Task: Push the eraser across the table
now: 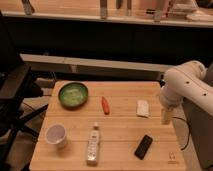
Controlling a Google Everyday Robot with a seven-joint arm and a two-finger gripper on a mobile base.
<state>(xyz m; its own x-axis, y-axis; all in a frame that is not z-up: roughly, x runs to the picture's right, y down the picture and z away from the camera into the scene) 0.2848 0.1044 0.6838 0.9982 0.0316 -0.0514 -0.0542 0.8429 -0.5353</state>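
Eraser (144,146), a flat black block, lay near the bench's (122,127) front right edge, seemingly light, rigid, best nudged on a long side; the gripper (166,115) hung above the right edge, fingers apart, empty.

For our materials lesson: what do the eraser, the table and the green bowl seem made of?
Eraser: matte black, probably rubber or plastic. Table: light wood, plank strips show. Green bowl: smooth, likely plastic or ceramic. The claw hangs off the table's edge, beside the white block.
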